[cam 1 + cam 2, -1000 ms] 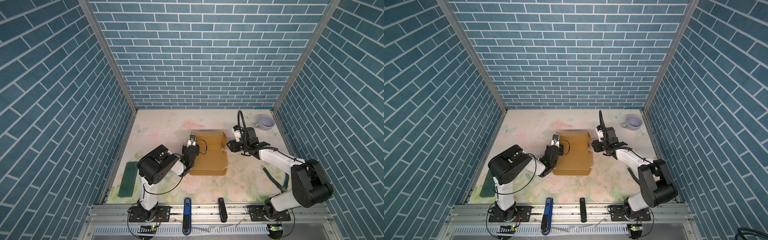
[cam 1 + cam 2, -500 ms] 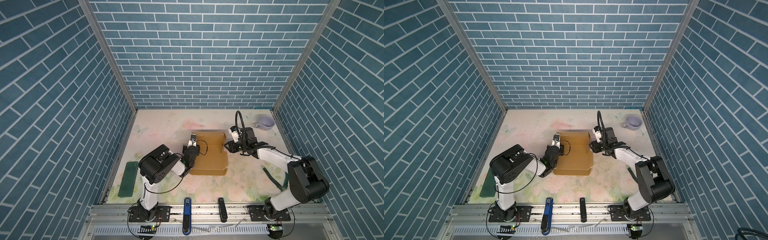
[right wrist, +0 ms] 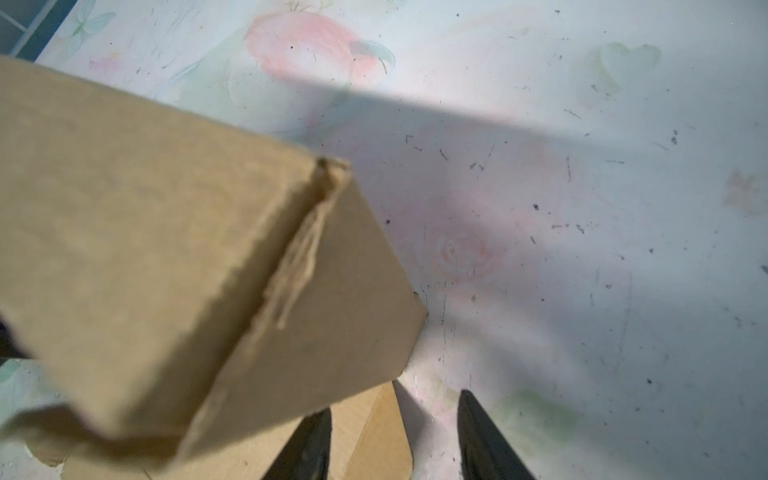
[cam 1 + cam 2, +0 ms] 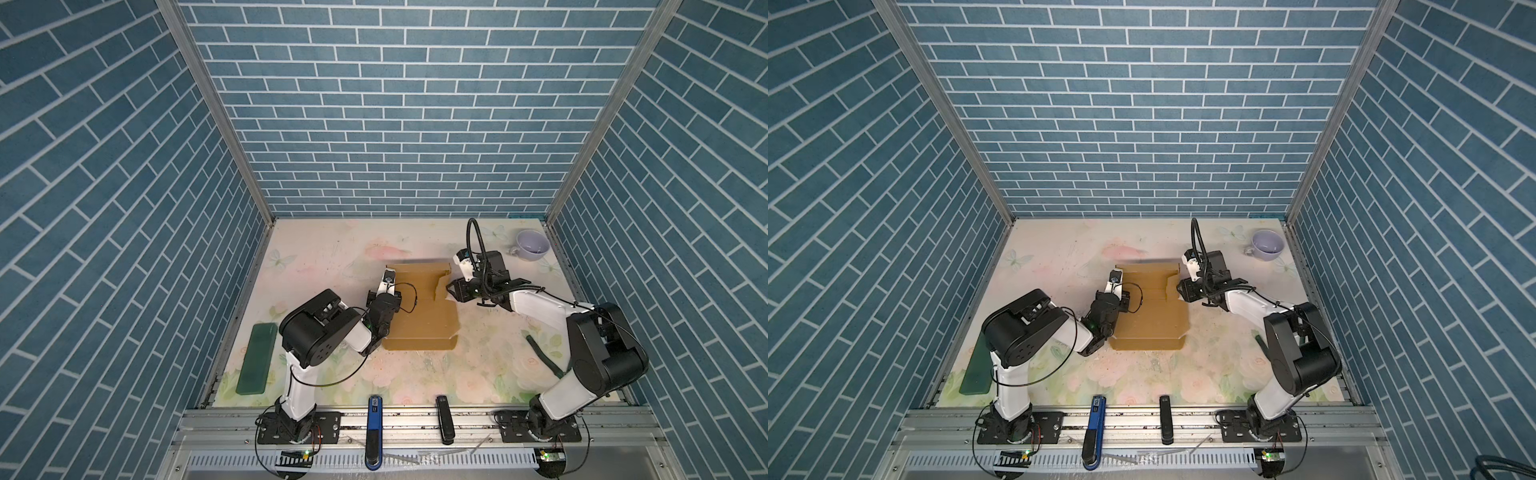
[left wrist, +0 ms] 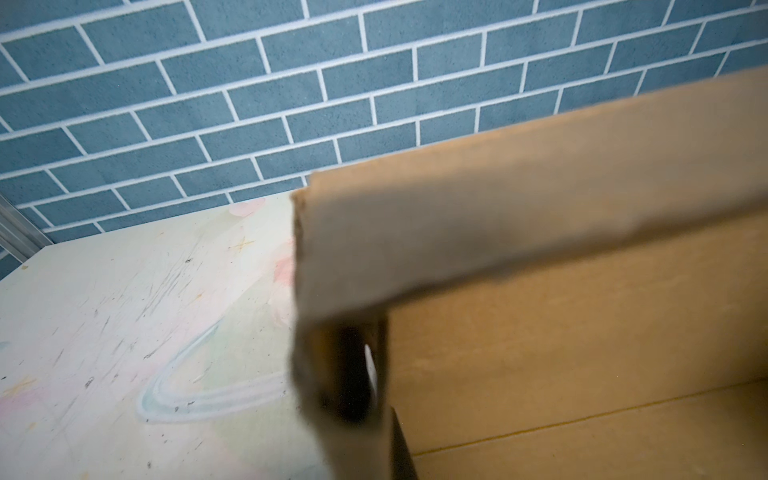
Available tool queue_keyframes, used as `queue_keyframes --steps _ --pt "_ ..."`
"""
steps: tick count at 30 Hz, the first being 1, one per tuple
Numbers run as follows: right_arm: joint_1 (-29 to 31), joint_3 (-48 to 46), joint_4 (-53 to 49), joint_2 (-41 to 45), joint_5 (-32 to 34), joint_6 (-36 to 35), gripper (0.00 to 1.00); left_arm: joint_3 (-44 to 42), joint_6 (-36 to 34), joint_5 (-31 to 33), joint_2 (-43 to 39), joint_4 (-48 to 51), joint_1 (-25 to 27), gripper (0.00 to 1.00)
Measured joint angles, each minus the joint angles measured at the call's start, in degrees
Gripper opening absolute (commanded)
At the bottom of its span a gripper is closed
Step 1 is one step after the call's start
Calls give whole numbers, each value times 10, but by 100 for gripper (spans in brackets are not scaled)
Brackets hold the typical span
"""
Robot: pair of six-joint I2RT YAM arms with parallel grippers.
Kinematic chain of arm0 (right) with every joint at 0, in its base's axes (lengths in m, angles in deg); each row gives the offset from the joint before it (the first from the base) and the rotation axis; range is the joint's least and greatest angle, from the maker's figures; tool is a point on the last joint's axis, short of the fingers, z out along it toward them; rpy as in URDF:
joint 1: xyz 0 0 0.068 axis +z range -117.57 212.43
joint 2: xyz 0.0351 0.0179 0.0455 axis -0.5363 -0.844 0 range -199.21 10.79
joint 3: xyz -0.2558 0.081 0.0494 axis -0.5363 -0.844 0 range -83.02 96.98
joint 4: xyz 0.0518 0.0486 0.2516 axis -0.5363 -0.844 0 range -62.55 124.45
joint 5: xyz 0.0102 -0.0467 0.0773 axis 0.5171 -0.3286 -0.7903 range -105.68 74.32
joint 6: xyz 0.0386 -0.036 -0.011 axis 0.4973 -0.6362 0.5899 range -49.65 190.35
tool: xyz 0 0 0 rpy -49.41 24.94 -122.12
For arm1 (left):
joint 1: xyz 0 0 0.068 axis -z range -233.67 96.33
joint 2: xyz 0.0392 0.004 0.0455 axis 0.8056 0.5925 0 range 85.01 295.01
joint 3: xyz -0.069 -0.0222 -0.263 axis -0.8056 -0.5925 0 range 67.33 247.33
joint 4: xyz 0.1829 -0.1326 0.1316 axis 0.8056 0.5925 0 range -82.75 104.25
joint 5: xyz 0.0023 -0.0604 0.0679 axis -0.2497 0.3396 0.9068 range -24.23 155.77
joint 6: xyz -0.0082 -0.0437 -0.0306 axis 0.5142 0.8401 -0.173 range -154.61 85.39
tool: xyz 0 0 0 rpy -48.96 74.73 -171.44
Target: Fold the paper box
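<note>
Pinching paper box (image 4: 424,320) edge, left hand (image 4: 390,291)

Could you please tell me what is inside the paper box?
In both top views the paper box shows only bare cardboard floor; the left arm covers its left edge.

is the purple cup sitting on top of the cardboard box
No, in a top view the purple cup stands on the table near its far right corner, well apart from the paper box.
</note>
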Motion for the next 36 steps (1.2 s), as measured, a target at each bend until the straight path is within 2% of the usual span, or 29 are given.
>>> queue_keyframes --steps 7,13,21,29,36 --pt "0 22 7 -19 -9 -10 46 -1 -5 -5 2 -7 1 0" --pt "0 44 17 -40 -17 -15 37 -3 -7 -8 2 -10 2 0" --pt "5 47 35 -52 -14 -14 33 -3 -7 -10 2 -11 2 0" --pt "31 47 64 -66 64 0 27 -3 -7 -7 2 -10 5 0" --pt "53 46 95 -77 146 22 26 0 -6 -5 4 -9 10 0"
